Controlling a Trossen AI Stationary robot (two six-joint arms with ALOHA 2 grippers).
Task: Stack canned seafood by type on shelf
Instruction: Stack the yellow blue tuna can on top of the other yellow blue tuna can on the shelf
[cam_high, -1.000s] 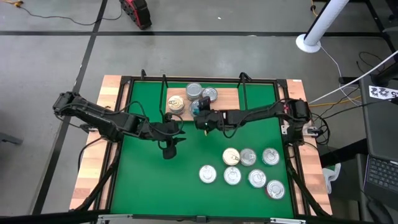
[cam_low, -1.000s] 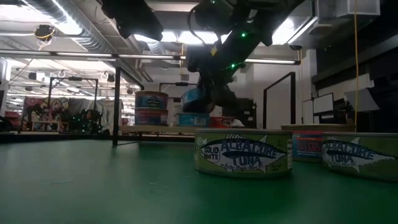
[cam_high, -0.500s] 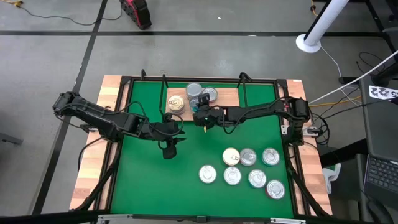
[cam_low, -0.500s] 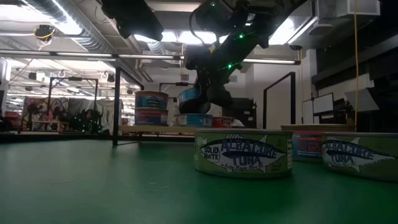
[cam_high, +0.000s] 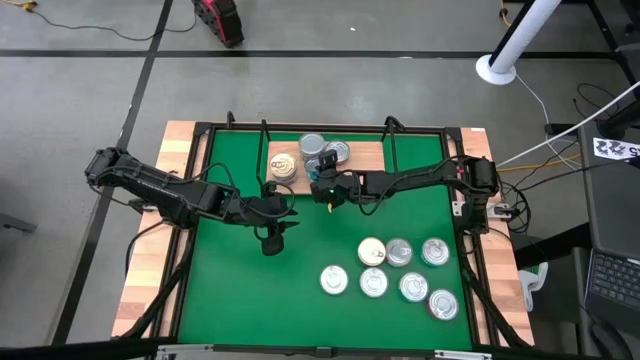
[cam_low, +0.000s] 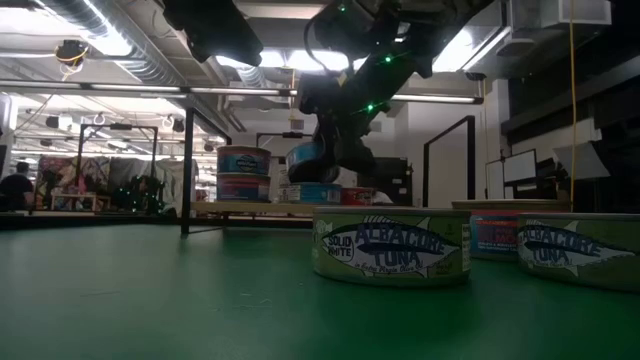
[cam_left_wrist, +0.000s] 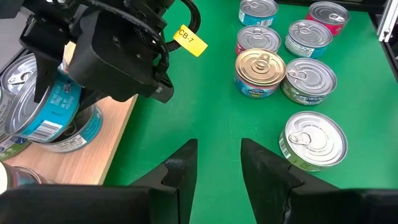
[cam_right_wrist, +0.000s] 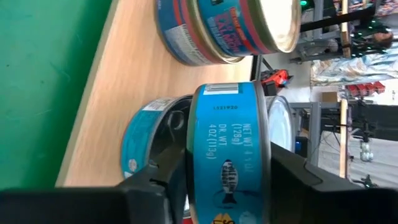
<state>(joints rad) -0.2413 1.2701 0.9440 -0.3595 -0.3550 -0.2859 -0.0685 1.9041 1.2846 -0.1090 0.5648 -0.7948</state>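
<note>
Over the shelf (cam_high: 355, 152) front edge, right gripper (cam_high: 322, 183) clamps a teal tin (cam_right_wrist: 227, 158) between its fingers, tilted above another teal tin (cam_left_wrist: 74, 127) on the board; left gripper (cam_left_wrist: 217, 163), part-open and holding nothing, hovers over the green mat (cam_high: 290, 290); labels behind partly hidden.

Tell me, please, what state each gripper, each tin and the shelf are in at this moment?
right gripper: shut on the teal tin, over the shelf.
teal tin: held, tilted, above another teal tin.
lower teal tin: upright on the shelf.
left gripper: open, empty, above the green mat.
seven loose tins: upright, lids up, on the mat.
</note>
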